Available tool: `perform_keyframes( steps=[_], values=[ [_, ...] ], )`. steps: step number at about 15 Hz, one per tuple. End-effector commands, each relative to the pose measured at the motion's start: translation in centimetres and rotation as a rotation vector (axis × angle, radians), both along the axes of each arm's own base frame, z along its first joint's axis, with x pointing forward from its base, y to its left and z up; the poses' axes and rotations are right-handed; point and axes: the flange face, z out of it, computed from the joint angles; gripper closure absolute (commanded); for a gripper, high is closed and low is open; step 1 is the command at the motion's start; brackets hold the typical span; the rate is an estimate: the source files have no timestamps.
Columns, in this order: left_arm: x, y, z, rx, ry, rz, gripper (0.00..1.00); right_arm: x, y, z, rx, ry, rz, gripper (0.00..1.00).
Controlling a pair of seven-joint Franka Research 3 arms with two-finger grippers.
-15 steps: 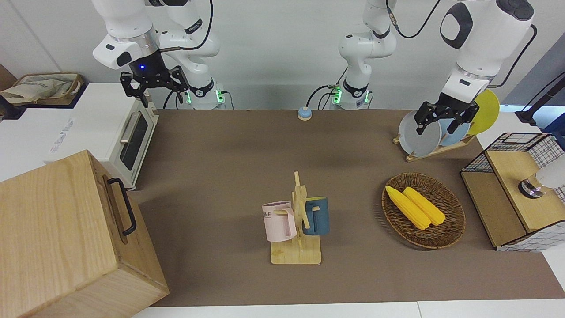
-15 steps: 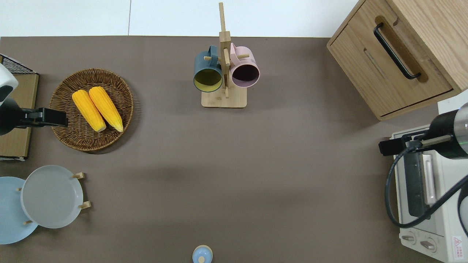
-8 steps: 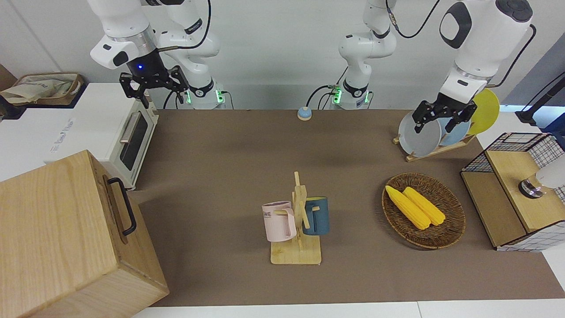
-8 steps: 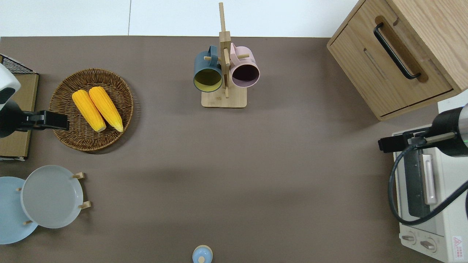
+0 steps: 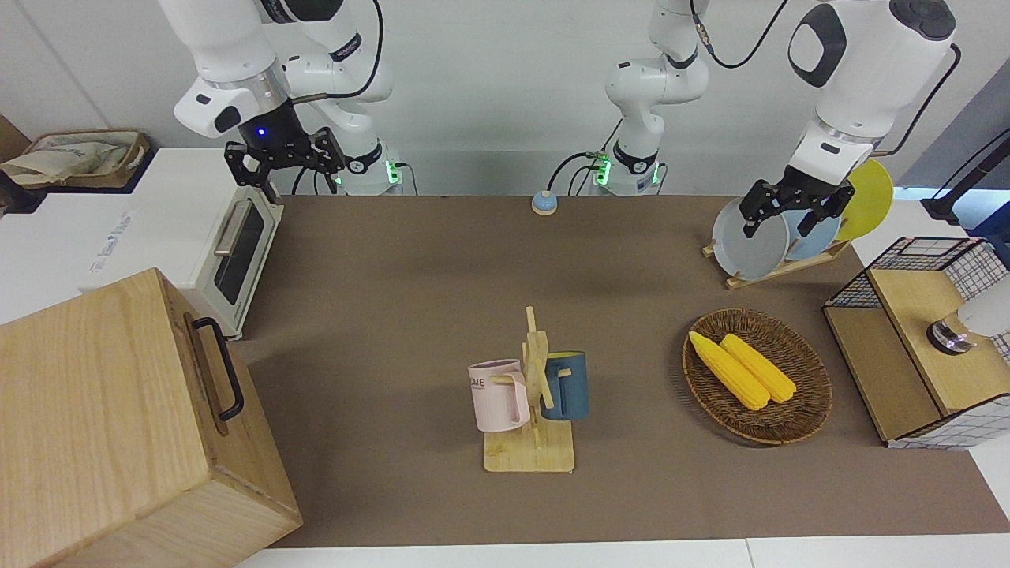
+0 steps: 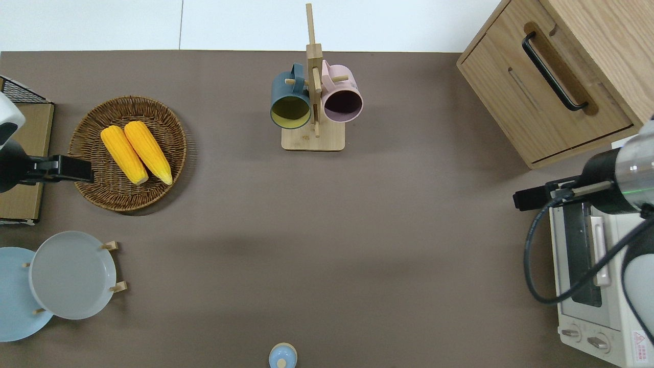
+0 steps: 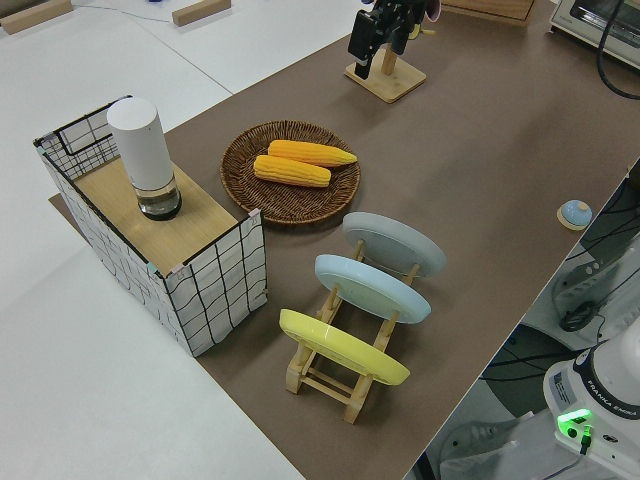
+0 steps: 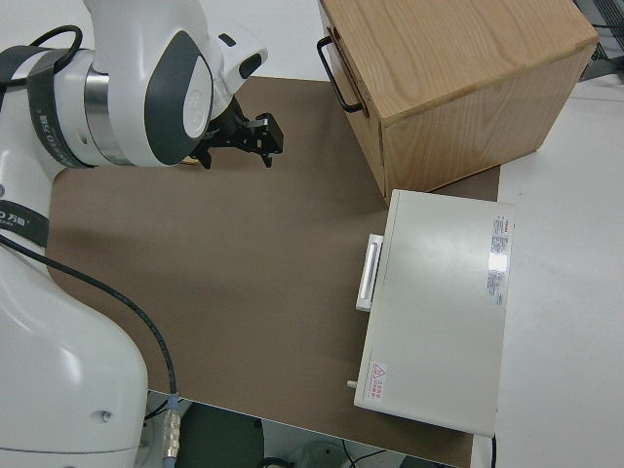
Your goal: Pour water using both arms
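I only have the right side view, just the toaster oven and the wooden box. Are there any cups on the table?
Observer: Yes. A pink mug and a dark blue mug hang on a wooden mug rack mid-table.
Operator: Where is the left pincer?
Observer: The left pincer is open, over the rim of a wicker basket holding two corn cobs.
Operator: Anything that could hold water?
Observer: A white cylindrical container stands on a wire-grid box at the left arm's end; its contents cannot be seen.

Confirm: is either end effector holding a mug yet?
No. The pink mug and blue mug both hang on the wooden rack, and the left end effector and right end effector are empty.
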Motion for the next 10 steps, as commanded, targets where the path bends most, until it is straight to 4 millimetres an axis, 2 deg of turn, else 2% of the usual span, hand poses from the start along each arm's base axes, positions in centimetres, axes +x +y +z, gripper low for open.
perform_keyframes(
  steps=[1,2,4,6,8,10],
  values=[
    [-0.3,1.8,0.1,0.021,0.009,0.022,0.0,2.4,2.9,-4.2,0.022,0.022,0.063,0.011],
    [-0.4,2.5,0.2,0.021,0.008,0.026,0.0,2.8,3.7,-5.0,0.025,0.019,0.073,0.011],
    [-0.5,4.1,0.2,0.025,0.008,-0.003,0.0,3.6,6.6,-6.9,0.031,0.023,0.072,0.011],
    [-0.9,7.1,0.3,0.039,0.008,-0.038,0.0,4.2,9.6,-8.5,0.037,0.004,0.07,0.011],
    [-1.1,8.8,0.3,0.047,0.006,-0.069,0.0,5.0,12.2,-10.2,0.049,-0.021,0.061,0.011],
    [-1.6,11.7,0.4,0.053,0.001,-0.065,0.0,5.7,14.1,-11.5,0.061,-0.051,0.06,0.011]
  ],
)
